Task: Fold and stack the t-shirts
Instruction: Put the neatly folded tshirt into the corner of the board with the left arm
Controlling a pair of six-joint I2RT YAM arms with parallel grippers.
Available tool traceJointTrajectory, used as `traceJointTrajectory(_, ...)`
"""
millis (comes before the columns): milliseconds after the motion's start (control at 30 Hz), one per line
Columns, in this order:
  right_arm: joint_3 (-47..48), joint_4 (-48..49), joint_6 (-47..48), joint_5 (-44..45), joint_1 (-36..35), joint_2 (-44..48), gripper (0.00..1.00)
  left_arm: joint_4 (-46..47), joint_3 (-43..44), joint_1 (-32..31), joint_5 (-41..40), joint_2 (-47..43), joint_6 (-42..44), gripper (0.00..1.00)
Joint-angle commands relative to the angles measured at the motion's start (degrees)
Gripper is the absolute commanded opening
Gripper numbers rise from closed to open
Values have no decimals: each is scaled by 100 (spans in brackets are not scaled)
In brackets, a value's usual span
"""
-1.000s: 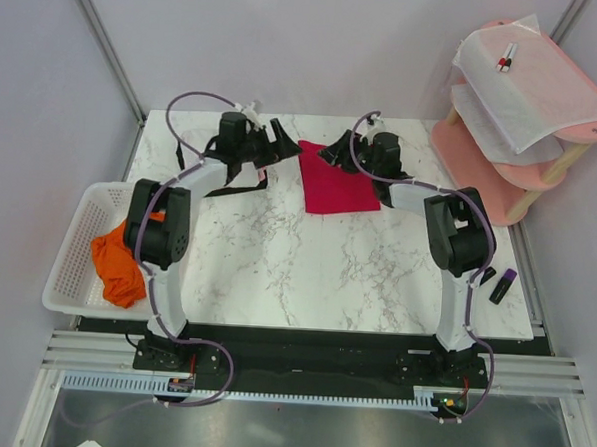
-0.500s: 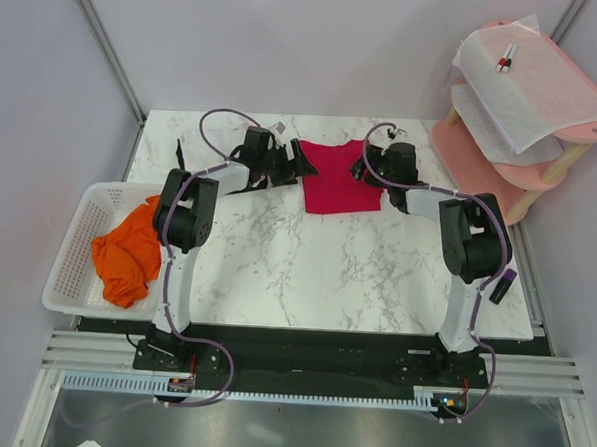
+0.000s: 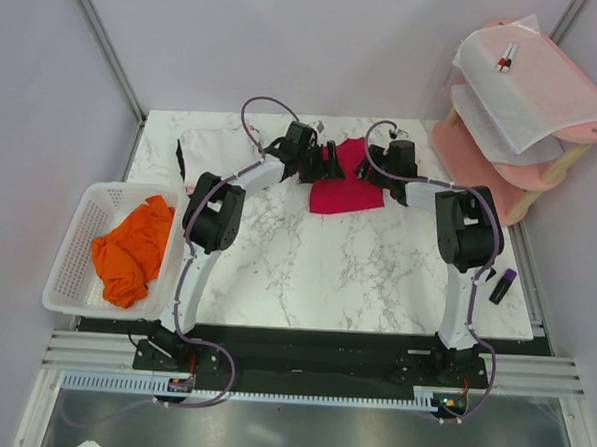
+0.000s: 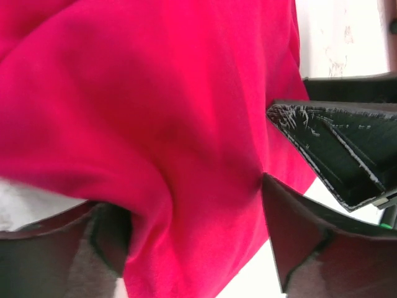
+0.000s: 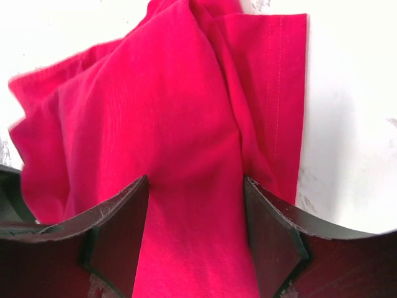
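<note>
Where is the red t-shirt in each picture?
Top external: the red t-shirt lies at the far middle of the table.
Left wrist: the red t-shirt fills most of the picture.
Right wrist: the red t-shirt fills the middle.
Shared landmark: the white marble table beside it.

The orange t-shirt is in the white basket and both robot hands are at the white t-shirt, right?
Not quite. The orange t-shirt is in the white basket, but the left hand and right hand are at the crimson-red t-shirt, not the white t-shirt, which lies apart, further left. The top external view shows it.
</note>
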State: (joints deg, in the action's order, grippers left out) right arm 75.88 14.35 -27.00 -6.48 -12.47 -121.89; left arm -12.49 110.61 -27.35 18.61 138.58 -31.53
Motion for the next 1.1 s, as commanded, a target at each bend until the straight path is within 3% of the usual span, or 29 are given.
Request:
traceJointTrajectory(0, 270, -327, 46, -380, -36, -265, 68, -799, 311, -147, 405, 520, 68, 76)
traceJointTrajectory(33, 278, -327, 46, -398, -36, -292, 68, -799, 365, -147, 493, 555, 16, 58)
traceJointTrajectory(100, 261, -301, 46, -459, -36, -257, 68, -807, 479, -147, 539, 582, 24, 39)
traceJointTrajectory(133, 235, -301, 55, -468, -36, -213, 68, -816, 479, -139, 512, 565, 76, 20)
traceJointTrajectory(200, 121, -222, 81, -459, -27, -108, 68, -912, 523, -95, 407, 434, 147, 4)
traceJointTrajectory(233, 77, -196, 81, -451, -19, 14, 69, -930, 506, -69, 328, 363, 208, 2)
traceJointTrajectory(633, -978, 534, -41, -108, -19, 1166, 78, -1818, 918, 617, -156, -560, 1148, 2)
traceJointTrajectory(933, -1347, 876, -288, -318, -10, 1106, 79, -2108, 1182, 942, -130, -1035, 1755, 2)
traceJointTrajectory(1067, -1505, 1043, -419, -433, -10, 1000, 79, -2398, 1839, 1161, 221, -921, 2010, 4)
